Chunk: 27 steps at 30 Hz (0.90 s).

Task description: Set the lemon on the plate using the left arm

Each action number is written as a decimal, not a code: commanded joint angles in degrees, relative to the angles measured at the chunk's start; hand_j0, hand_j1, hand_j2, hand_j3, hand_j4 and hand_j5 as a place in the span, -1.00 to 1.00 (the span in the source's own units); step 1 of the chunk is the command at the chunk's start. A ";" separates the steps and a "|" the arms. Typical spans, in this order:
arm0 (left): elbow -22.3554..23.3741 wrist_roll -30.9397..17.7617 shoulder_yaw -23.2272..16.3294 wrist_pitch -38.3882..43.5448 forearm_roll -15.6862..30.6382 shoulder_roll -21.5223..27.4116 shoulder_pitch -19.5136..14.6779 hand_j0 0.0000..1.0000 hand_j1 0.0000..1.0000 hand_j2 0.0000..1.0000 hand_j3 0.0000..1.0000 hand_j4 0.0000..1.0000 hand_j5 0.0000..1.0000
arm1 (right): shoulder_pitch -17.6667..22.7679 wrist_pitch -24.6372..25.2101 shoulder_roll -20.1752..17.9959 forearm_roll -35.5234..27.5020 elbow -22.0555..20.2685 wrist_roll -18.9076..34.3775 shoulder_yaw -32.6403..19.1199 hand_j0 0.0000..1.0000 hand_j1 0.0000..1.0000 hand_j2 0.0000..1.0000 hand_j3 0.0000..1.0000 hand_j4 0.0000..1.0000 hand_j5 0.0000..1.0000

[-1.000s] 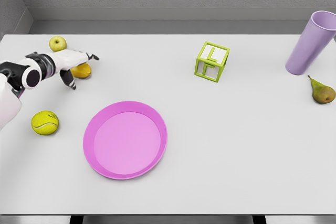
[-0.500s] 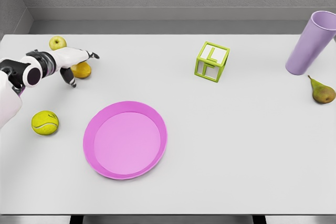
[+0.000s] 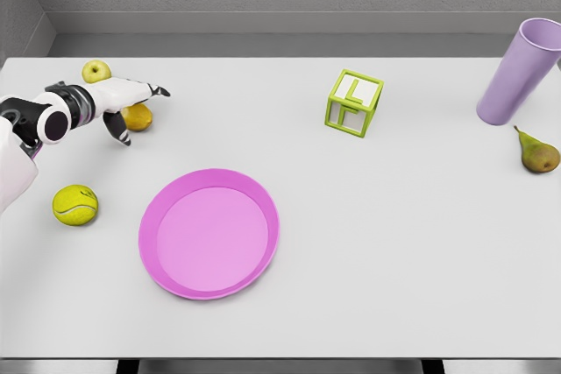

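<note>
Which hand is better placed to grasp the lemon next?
Left. The left hand hovers right over the lemon, fingers spread, at the table's far left. The right arm is not in view at all.

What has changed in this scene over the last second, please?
The left hand has crept slightly away from the robot above the lemon, fingers open, nothing grasped. The lemon, plate, tennis ball, apple, cube, cup and pear stayed put.
</note>
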 commanded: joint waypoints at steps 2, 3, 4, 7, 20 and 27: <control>-0.09 0.02 -0.01 -0.05 0.55 0.00 0.00 0.88 0.88 0.88 0.88 0.88 0.88 | 0.00 0.00 0.00 -0.01 -0.01 0.02 0.01 1.00 1.00 1.00 1.00 1.00 1.00; -0.01 0.02 -0.01 -0.05 0.55 0.00 0.09 0.86 0.86 0.86 0.86 0.86 0.86 | 0.00 0.00 0.00 -0.01 -0.01 0.02 -0.07 1.00 1.00 1.00 1.00 1.00 1.00; -0.09 0.02 -0.01 -0.05 1.17 0.09 0.09 0.84 0.84 0.84 0.84 0.84 0.84 | 0.00 0.00 0.00 -0.01 -0.01 0.01 -0.07 1.00 1.00 1.00 1.00 1.00 1.00; -0.18 0.02 -0.01 -0.76 1.43 0.09 0.09 0.70 0.70 0.70 0.70 0.70 0.70 | 0.00 0.00 0.00 -0.01 -0.01 0.02 0.01 1.00 1.00 1.00 1.00 1.00 1.00; -0.36 0.02 -0.80 -1.20 1.34 0.27 0.00 0.69 0.69 0.69 0.69 0.69 0.69 | 0.00 0.00 0.00 -0.01 -0.01 0.02 -0.07 1.00 1.00 1.00 1.00 1.00 1.00; -0.27 0.02 -0.71 -1.20 1.34 0.53 0.09 0.81 0.81 0.81 0.81 0.81 0.81 | 0.00 0.00 0.00 -0.01 -0.01 0.02 -0.07 1.00 1.00 1.00 1.00 1.00 1.00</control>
